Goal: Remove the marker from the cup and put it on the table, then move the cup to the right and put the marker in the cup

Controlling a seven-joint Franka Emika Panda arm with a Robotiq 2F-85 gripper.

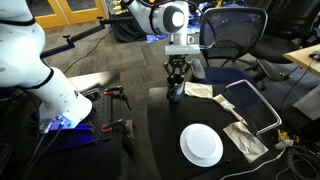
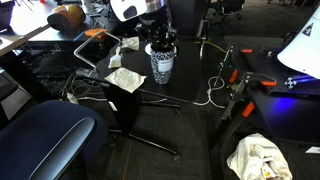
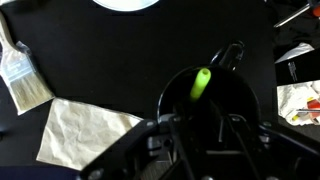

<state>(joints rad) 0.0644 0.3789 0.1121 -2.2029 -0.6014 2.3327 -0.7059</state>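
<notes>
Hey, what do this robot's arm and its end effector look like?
The glossy white robot arm has smooth rounded segments and a round dark cap on one joint. A pale grey wrist block leads into the black end effector with dark fingers. No markings can be read.

The marker (image 3: 201, 84) is bright yellow-green. The cup (image 3: 235, 105) is glossy near-black with pale glints along its rim; in an exterior view (image 2: 160, 66) its side looks dark, mottled with pale flecks. The table (image 3: 100, 50) is plain matte black. The plate (image 1: 201, 145) is plain white and unpatterned. A crumpled paper (image 3: 85, 130) is off-white with grey creases. The arm (image 1: 160, 17) is white with dark joints, and the gripper (image 3: 200, 140) is black. A blue light (image 2: 287, 83) glows beside the white base (image 2: 305, 45). A chair (image 2: 50, 135) is dark navy, and a cloth (image 2: 262, 158) is cream-white.
</notes>
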